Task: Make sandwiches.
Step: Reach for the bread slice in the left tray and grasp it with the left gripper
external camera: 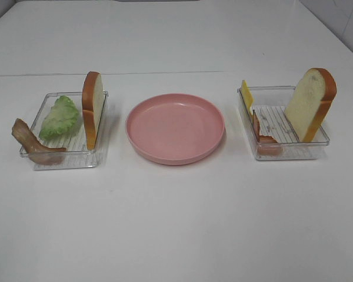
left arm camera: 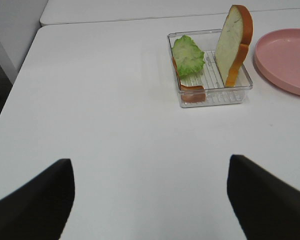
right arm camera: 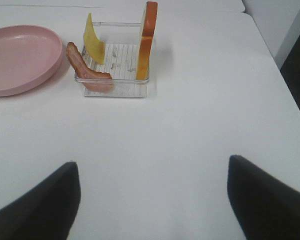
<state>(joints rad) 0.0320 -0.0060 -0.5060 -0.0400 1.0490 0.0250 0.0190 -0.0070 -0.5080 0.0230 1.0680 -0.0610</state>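
Left tool [left arm camera: 149, 162], right tool [right arm camera: 152, 161], matte black, broad tapered fingers [left arm camera: 37, 200]

Pink plate [external camera: 175, 126], green lettuce [external camera: 60, 117], yellow cheese [external camera: 246, 94] (orange-brown bread crust [external camera: 91, 132])

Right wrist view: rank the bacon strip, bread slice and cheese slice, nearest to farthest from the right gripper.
1. bacon strip, at the near end of the tray, and bread slice, upright along its other side: too close to call.
2. cheese slice, toward the far end.

No readable text, labels or numbers appear on anything.
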